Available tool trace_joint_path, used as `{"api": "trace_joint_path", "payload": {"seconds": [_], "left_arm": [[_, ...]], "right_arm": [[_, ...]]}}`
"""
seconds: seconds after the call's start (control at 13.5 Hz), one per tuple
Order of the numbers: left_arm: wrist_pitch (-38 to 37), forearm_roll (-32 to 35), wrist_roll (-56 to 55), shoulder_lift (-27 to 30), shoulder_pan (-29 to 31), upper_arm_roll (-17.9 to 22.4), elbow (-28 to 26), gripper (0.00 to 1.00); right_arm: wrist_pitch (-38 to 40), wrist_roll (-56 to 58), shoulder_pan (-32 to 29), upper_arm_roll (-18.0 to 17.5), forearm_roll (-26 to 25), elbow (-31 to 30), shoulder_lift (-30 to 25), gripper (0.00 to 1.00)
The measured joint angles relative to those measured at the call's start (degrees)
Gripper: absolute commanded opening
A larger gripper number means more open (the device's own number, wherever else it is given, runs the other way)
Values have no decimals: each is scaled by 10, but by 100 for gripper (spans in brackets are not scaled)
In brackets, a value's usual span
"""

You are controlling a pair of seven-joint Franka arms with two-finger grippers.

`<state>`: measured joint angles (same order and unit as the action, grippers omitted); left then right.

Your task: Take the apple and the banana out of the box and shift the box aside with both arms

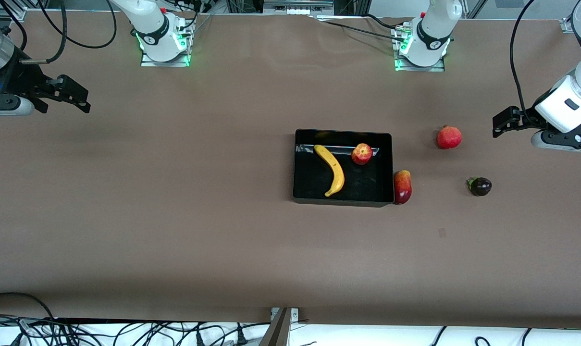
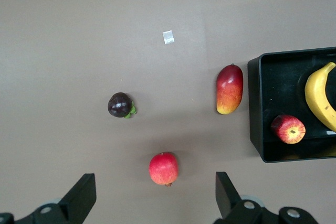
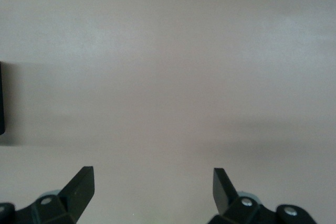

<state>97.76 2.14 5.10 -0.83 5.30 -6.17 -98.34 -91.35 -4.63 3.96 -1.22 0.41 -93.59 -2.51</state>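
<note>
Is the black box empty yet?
Not empty. The banana and the apple both still lie inside the box.
</note>
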Motion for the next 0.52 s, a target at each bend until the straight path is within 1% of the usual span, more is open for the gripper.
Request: {"api": "trace_joint_path", "payload": {"seconds": [0.37, 0.52], "left_arm": [[-8, 0, -11, -2, 0, -2, 11, 100], [-25, 0, -16, -7, 0, -13, 11, 100]], "right_arm": [[0, 0, 0, 0, 0, 0, 0, 100], [0, 0, 0, 0, 0, 0, 0, 100]]}}
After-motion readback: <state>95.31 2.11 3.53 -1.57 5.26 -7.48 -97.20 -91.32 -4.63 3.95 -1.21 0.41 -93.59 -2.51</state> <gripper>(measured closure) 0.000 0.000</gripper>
